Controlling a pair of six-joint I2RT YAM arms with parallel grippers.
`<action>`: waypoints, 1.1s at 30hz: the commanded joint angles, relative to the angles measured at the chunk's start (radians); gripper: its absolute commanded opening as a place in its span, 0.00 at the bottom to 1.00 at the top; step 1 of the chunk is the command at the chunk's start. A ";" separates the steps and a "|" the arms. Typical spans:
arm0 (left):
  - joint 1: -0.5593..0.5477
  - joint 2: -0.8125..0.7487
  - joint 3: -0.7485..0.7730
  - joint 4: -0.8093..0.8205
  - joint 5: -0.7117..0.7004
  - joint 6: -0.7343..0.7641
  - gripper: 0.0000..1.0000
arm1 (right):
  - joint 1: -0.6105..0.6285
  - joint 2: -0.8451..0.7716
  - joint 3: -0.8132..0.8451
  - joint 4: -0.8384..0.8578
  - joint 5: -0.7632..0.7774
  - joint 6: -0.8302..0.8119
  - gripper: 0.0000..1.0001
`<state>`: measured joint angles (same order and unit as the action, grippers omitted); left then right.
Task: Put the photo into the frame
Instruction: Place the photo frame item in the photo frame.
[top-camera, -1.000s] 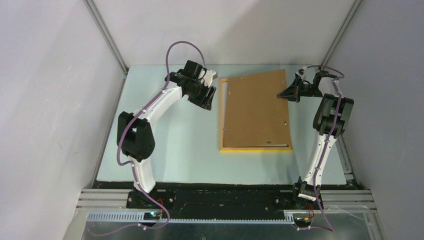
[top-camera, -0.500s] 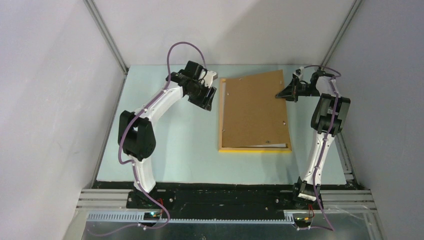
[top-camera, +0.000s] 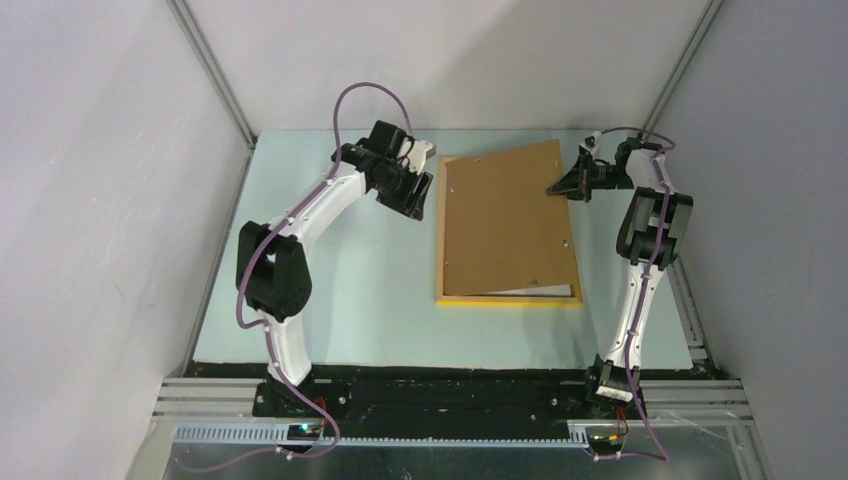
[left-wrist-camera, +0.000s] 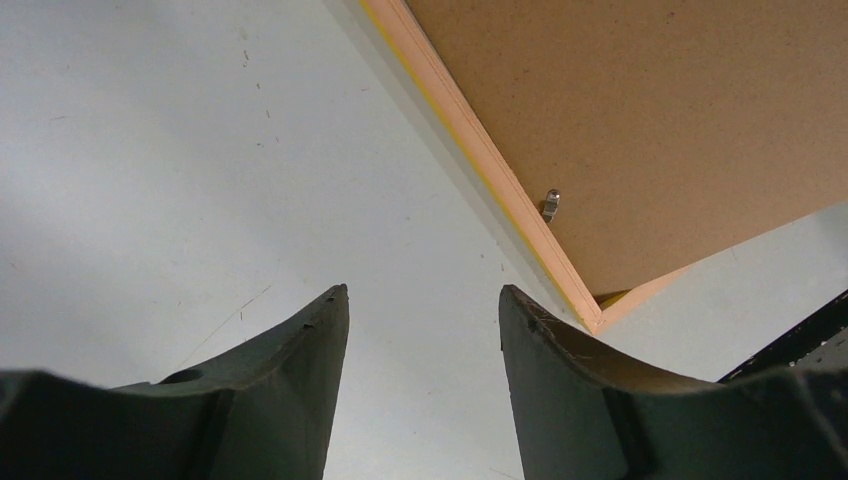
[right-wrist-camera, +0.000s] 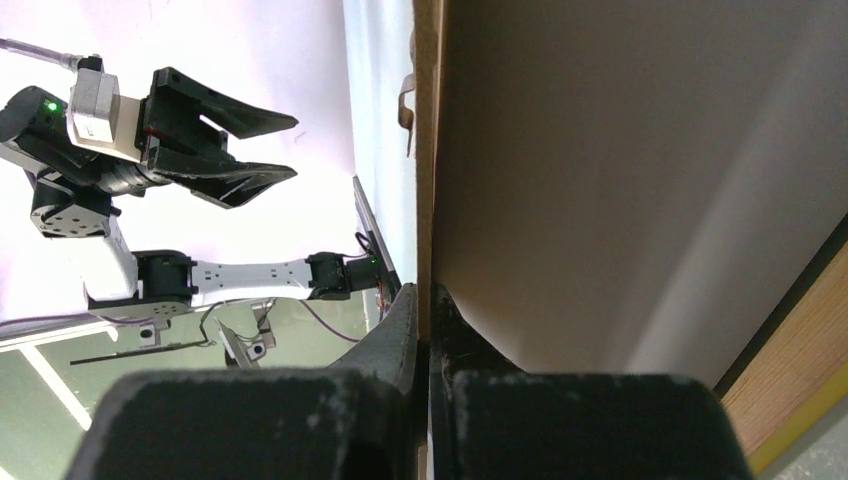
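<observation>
Well, the frame (top-camera: 510, 300) lies beneath the right pincer's (top-camera: 551, 188) pinched board (top-camera: 505, 220).

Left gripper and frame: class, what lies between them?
Only bare table separates the left gripper from the frame, shown in the left wrist view.

Top view overhead; wrist views close, seemingly sharing board (left-wrist-camera: 650, 120).

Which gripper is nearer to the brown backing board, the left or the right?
Right. The right gripper is shut on the far right edge of the backing board. The left gripper is open, off the left side of the frame, apart from the board.
</observation>
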<state>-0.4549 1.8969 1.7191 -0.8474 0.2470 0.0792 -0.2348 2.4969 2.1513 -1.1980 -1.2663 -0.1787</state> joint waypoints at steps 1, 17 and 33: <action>0.002 0.005 0.043 0.007 -0.003 -0.003 0.62 | 0.018 -0.001 0.052 -0.051 -0.058 -0.004 0.00; 0.001 0.007 0.040 0.008 -0.009 0.005 0.62 | 0.035 0.022 0.061 -0.017 -0.042 0.021 0.00; 0.001 0.041 0.046 0.008 -0.001 -0.011 0.62 | 0.046 0.042 0.054 0.044 0.001 0.056 0.00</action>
<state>-0.4549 1.9255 1.7191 -0.8474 0.2466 0.0788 -0.2031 2.5435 2.1811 -1.1786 -1.2541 -0.1497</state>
